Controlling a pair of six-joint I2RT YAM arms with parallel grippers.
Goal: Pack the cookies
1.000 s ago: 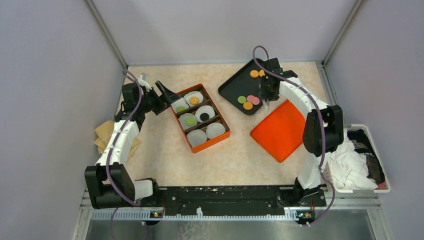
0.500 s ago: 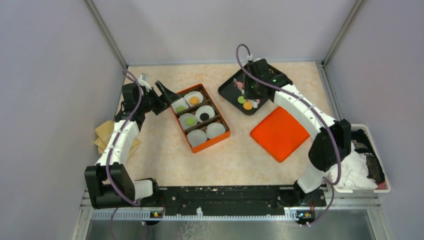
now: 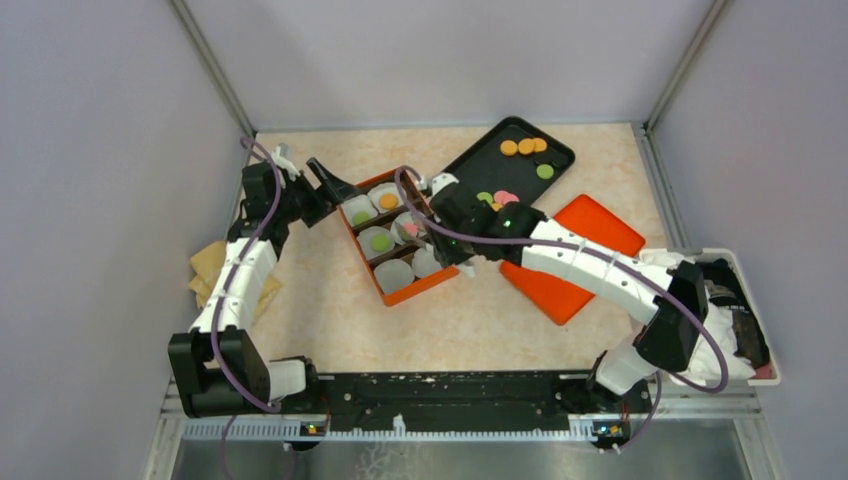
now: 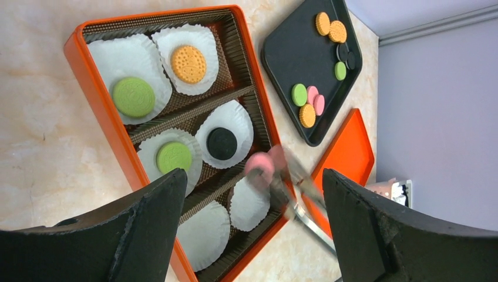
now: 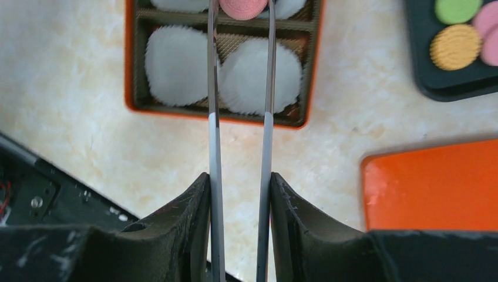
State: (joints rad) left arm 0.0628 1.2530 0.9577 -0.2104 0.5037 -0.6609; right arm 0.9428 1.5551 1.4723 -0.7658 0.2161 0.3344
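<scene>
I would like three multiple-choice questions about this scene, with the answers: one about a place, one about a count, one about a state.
1. Where is the pink cookie that the tongs hold?
A. on the black tray
B. above the orange box
C. on the orange lid

2. How many paper cups in the box hold a cookie?
A. two
B. six
C. four

3. The left arm's jaws are:
A. wide open and empty
B. shut on a cookie
C. shut on the tongs

Answers:
1 B, both wrist views show it over the box.
2 C, two green, one orange and one black lie in cups, and two cups are bare.
3 A, the jaws stand far apart with nothing between them.
</scene>
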